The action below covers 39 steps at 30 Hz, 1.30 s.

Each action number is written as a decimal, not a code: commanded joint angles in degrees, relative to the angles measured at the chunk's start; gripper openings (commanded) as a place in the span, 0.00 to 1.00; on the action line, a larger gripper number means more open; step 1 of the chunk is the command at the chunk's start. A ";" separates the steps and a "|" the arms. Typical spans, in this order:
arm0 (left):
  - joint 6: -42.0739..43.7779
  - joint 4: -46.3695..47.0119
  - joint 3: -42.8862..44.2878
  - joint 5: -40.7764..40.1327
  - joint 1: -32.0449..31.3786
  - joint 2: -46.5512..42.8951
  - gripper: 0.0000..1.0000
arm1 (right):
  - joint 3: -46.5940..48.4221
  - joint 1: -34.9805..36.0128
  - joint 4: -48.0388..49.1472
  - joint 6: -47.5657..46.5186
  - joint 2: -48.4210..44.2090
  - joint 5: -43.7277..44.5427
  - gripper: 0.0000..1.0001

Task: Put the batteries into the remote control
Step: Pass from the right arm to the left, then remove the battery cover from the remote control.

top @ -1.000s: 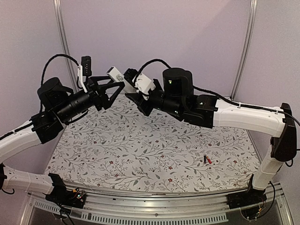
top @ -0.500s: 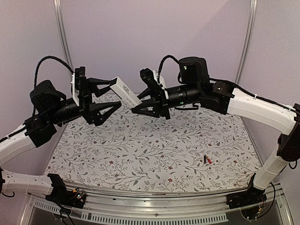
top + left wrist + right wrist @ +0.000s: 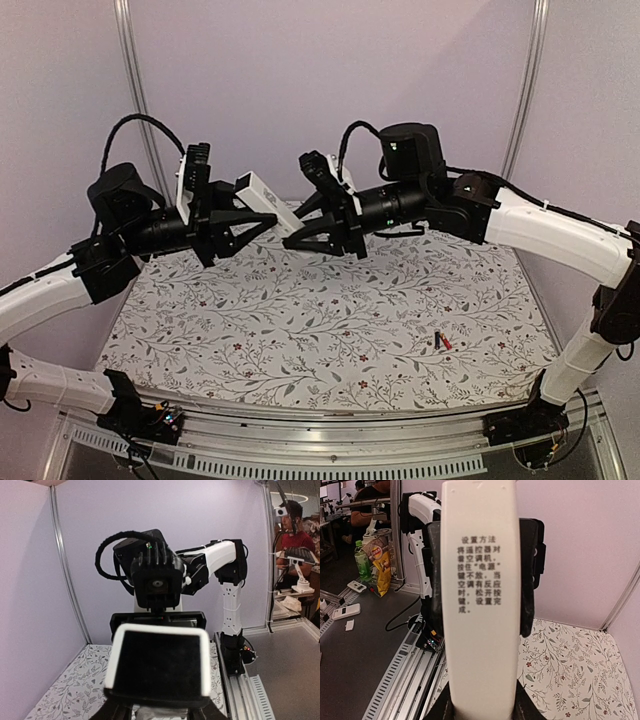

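Observation:
The remote control, a long white bar, hangs in the air above the back of the table between both arms. My right gripper is shut on one end of it; the right wrist view shows its printed white back rising from between my right gripper's fingers. My left gripper stands round the other end, jaws drawn in close. That end fills the left wrist view just above my left gripper; I cannot see whether the fingers press on it. The batteries, one red and one dark, lie together on the table at the right front.
The flowered table cloth lies below both arms. A metal rail runs along the near edge, with the arm bases at its two ends. Purple walls close the back and the sides.
My left gripper's jaws have narrowed from a wide spread to close round the remote's end, and the left arm has moved right. Earlier the right arm swung round, turning the remote.

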 commanded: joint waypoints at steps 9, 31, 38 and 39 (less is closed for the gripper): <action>-3.24 3.00 -1.59 -1.12 -1.46 -1.24 0.00 | 0.26 0.42 2.45 0.48 -1.68 3.81 0.51; -32.51 13.19 5.52 -15.23 -1.23 -0.86 0.00 | -18.22 2.06 38.63 -27.34 -12.72 10.44 0.99; -36.90 16.52 4.79 -14.27 -1.21 0.27 0.00 | -15.68 2.44 42.57 -29.66 -9.79 9.42 0.96; -37.22 17.07 4.66 -13.98 -1.20 0.38 0.00 | -15.26 2.51 42.80 -29.64 -9.36 9.54 0.94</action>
